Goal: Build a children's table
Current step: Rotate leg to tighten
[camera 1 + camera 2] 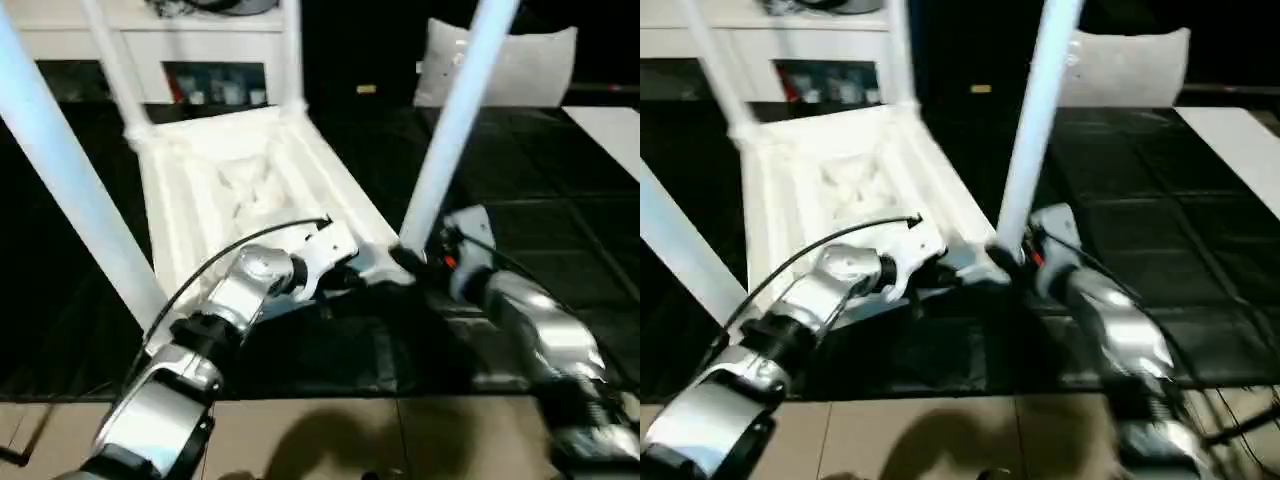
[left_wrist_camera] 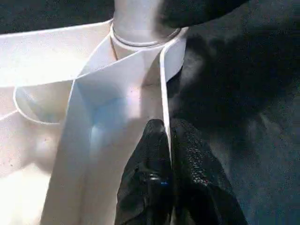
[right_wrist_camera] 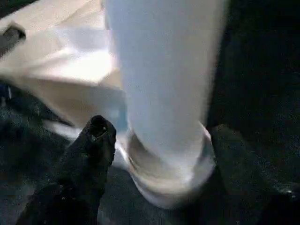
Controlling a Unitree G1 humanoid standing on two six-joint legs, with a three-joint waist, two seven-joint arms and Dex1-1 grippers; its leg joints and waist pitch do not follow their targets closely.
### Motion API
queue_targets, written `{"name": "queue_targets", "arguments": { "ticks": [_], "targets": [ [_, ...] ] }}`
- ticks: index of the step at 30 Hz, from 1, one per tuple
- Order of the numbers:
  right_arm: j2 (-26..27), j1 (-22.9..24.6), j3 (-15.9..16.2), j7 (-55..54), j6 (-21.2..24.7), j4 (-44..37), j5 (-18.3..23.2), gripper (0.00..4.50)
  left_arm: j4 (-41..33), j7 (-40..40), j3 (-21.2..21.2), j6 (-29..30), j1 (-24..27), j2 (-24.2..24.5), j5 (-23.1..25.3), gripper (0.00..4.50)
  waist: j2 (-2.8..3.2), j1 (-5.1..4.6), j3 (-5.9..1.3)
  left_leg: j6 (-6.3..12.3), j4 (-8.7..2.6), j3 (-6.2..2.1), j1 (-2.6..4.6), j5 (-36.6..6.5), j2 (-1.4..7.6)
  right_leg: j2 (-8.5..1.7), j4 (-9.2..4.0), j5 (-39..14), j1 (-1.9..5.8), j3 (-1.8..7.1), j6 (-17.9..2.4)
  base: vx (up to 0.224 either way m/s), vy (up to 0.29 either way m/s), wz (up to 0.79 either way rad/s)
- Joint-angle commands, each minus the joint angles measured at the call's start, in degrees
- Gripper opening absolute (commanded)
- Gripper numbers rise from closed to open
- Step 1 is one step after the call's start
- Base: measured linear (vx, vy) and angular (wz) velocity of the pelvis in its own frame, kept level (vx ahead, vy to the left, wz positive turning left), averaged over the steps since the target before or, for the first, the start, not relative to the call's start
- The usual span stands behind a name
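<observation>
Four white legs stand up from the children's table (image 1: 240, 190), which lies upside down on the black-covered work table, ribbed underside facing up, in front of a white cabinet (image 1: 150, 40). The left gripper (image 2: 166, 140) has its two black fingers pinched together on the thin rim wall of the top, just beside a corner socket. The right gripper (image 3: 159, 140) sits at the base of the near leg (image 1: 455, 120), its fingers (image 3: 91, 145) spread apart on either side of it.
</observation>
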Motion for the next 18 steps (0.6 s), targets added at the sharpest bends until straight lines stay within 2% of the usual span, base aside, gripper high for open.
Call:
{"name": "queue_targets", "arguments": {
  "ticks": [1, 2, 6, 9, 10, 11, 12, 15, 18],
  "targets": [
    [-1.3, 0.9, -0.8, 3.1, 0.6, -2.3, 1.7, 3.89, 0.5, -1.8, -1.1, -2.7, 0.1, 1.1, 1.1, 0.00, -1.02, 0.30, -3.82, 5.16, -3.38, -0.06, -0.19, -8.5, 1.42, -3.43, -4.52, -17.1, 3.97, 2.26, -9.1, 0.000, 0.000, 0.00],
    [-3.9, 3.0, -0.9, 6.5, 2.1, -4.5, 3.0, 3.97, 1.4, -4.1, -1.4, -6.4, 0.1, 2.5, 1.0, 0.00, -0.98, 0.54, -3.72, 5.17, -3.46, -0.15, -0.23, -9.0, 1.39, -3.31, -4.83, -18.8, 4.00, 2.19, -8.1, 0.000, 0.000, 0.00],
    [-7.3, 6.6, -2.1, 10.7, 2.1, -7.6, 5.3, 4.34, 1.5, -11.0, -2.7, -13.5, 0.8, 5.0, -0.1, 0.00, -0.97, 0.93, -3.53, 4.78, -3.64, -0.19, 0.02, -10.5, 1.51, -3.57, -5.26, -22.2, 3.63, 2.22, -7.0, 0.000, 0.000, 0.00],
    [-9.5, 10.0, -3.6, 13.5, 3.2, -11.5, 8.0, 4.47, 3.2, -12.8, -1.4, -16.9, 0.3, 5.1, -1.8, 0.00, -1.24, 1.34, -3.51, 4.59, -3.65, -0.14, 0.08, -10.5, 1.69, -3.50, -5.03, -22.1, 3.50, 2.26, -6.8, 0.000, 0.000, 0.00],
    [-9.9, 11.2, -4.0, 14.1, 2.8, -12.7, 8.5, 4.47, 4.0, -13.1, -1.0, -18.9, 0.1, 5.1, -2.2, 0.00, -1.34, 1.56, -3.63, 4.78, -3.54, -0.01, 0.30, -10.2, 1.73, -3.53, -5.07, -21.5, 3.40, 2.33, -6.9, 0.000, 0.000, 0.00],
    [-10.2, 12.0, -4.3, 14.4, 2.6, -13.5, 8.8, 4.47, 4.6, -13.3, -0.8, -20.6, 0.0, 5.2, -2.4, 0.00, -1.38, 1.77, -3.74, 4.95, -3.60, -0.17, 0.06, -9.2, 1.93, -3.59, -4.52, -18.9, 3.64, 2.43, -7.3, 0.000, 0.000, 0.00],
    [-10.3, 12.5, -4.4, 14.3, 2.5, -14.0, 8.9, 4.47, 5.3, -13.6, -0.8, -21.7, -0.1, 5.4, -2.3, 0.00, -1.34, 1.85, -3.68, 5.04, -3.59, -0.15, -0.02, -9.0, 1.89, -3.53, -4.39, -17.5, 3.53, 2.30, -7.9, 0.000, 0.000, 0.00],
    [-8.9, 13.5, -5.4, 11.6, 1.9, -15.1, 9.3, 4.47, 7.3, -13.9, 0.0, -24.9, -0.1, 6.1, -2.5, 0.00, -1.55, 1.89, -3.57, 4.79, -3.59, -0.05, -0.04, -9.5, 1.70, -3.64, -4.61, -19.4, 3.53, 2.25, -7.4, 0.000, 0.000, 0.00],
    [-7.0, 13.4, -6.2, 9.2, 1.4, -15.8, 9.6, 4.47, 7.1, -14.3, 1.2, -24.9, 0.4, 6.2, -3.9, 0.00, -1.66, 1.86, -3.48, 3.75, -3.70, -0.10, 0.08, -9.9, 1.60, -3.85, -5.00, -24.0, 3.28, 2.24, -5.7, 0.000, 0.000, 0.00]
  ]
}}
